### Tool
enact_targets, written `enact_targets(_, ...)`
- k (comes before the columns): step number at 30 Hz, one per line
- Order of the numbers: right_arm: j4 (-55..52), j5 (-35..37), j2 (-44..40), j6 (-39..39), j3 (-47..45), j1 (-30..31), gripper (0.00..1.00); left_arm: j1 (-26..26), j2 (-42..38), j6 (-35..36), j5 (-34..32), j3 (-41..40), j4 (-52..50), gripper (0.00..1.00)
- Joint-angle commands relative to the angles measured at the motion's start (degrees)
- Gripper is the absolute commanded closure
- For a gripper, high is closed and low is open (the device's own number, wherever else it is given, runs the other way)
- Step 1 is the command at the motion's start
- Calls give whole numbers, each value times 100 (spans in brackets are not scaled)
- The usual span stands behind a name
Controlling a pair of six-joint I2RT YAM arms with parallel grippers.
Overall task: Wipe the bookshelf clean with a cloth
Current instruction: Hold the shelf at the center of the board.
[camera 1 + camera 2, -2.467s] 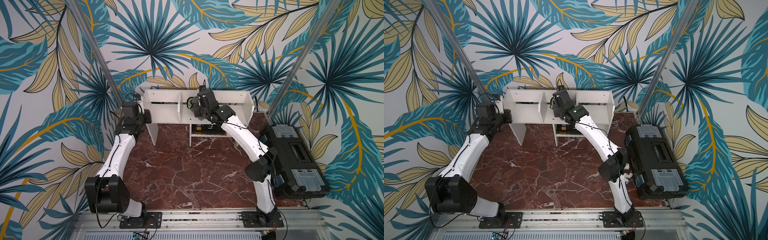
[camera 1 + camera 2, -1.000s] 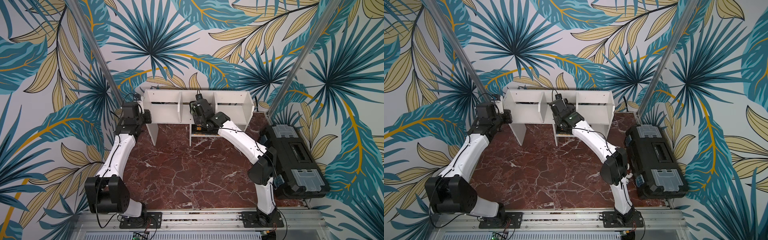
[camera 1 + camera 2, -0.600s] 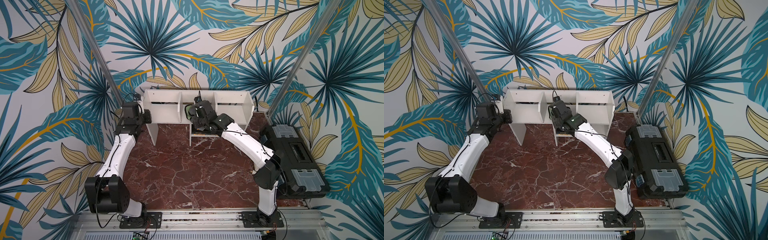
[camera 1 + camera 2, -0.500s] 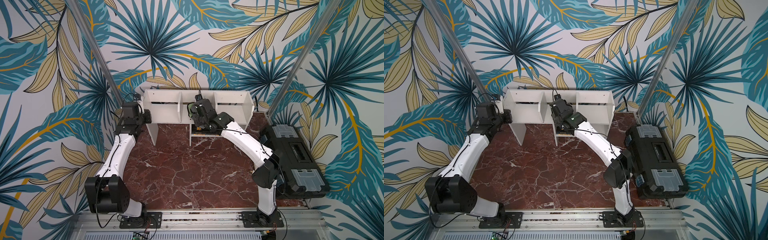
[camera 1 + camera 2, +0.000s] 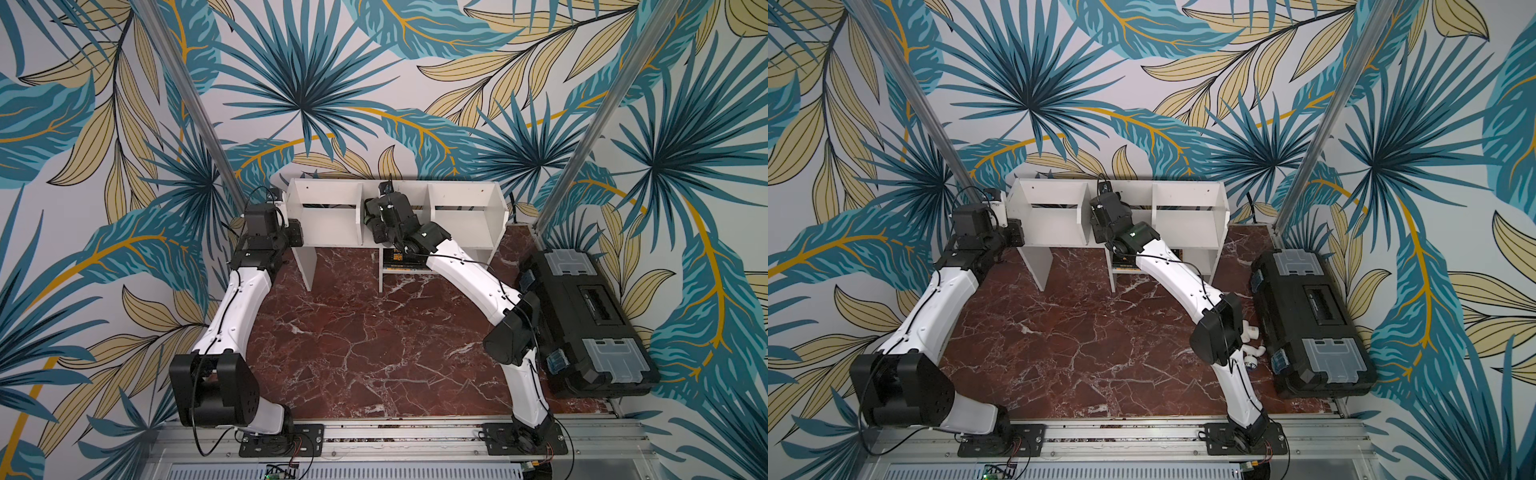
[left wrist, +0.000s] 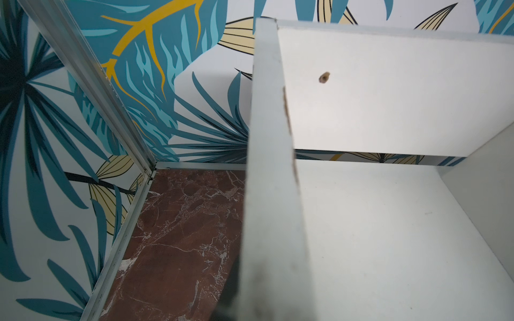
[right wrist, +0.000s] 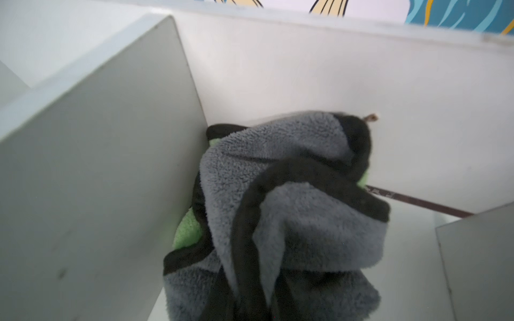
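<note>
While leaf-patterned wallpaper [image 5: 291,83] covers the walls on every side, the red-brown marble table [image 5: 353,340] forms the floor of the cell in both top views. At its far edge stands the bookshelf [image 5: 328,222], white and upright, with three upper compartments and a small lower cubby under the middle one. Something dark with orange print [image 5: 400,261] sits in that cubby. A black toolbox [image 5: 590,320] with grey lid panels lies along the table's right side, just beside the right arm's elbow.

The left arm [image 5: 237,307] reaches to the shelf's left end panel, and the right arm [image 5: 465,270] bends over into the middle compartment. The cloth [image 7: 292,194] is in that middle compartment. In the right wrist view it hangs bunched, grey pile outward, with dark edging looping across it and lime-green showing at its side. It presses against the divider [image 7: 97,166] on the compartment's left and sits close to the back board.

The right gripper [image 5: 372,222] is closed on the cloth from above, and the fabric hides its tips. The left gripper [image 5: 296,233] is closed tight at the front edge of the end panel [image 6: 272,166]. It seems to clamp that board, though the left wrist view shows only a dark sliver of one finger [image 6: 229,294] beside it.
</note>
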Motion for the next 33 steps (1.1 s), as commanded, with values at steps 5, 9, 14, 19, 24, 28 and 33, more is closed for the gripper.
enact_targets(5, -248, -530, -944, 329, -1343, 75, 98, 130, 280, -648, -90, -24, -436, 100)
enact_targets(9, -883, 520, -1001, 109, -1333, 59, 98, 124, 277, -623, -152, -52, -438, 100)
enact_targets(14, -1407, 1317, -649, -129, -693, -20, 98, 119, 281, -613, -149, -32, -451, 100)
enact_targets(19, -1444, 1421, -139, -193, 205, -110, 97, 123, 271, -558, -199, -25, -480, 100)
enact_targets(24, -936, 920, 160, -294, 673, -128, 96, 130, 230, -479, -269, -15, -497, 100)
enact_targets(28, -138, 77, -35, -227, 157, -102, 96, 126, 242, -465, -246, 15, -519, 100)
enact_targets(33, 448, -211, -639, -163, -867, 82, 99, 134, 264, -497, -244, 19, -523, 100)
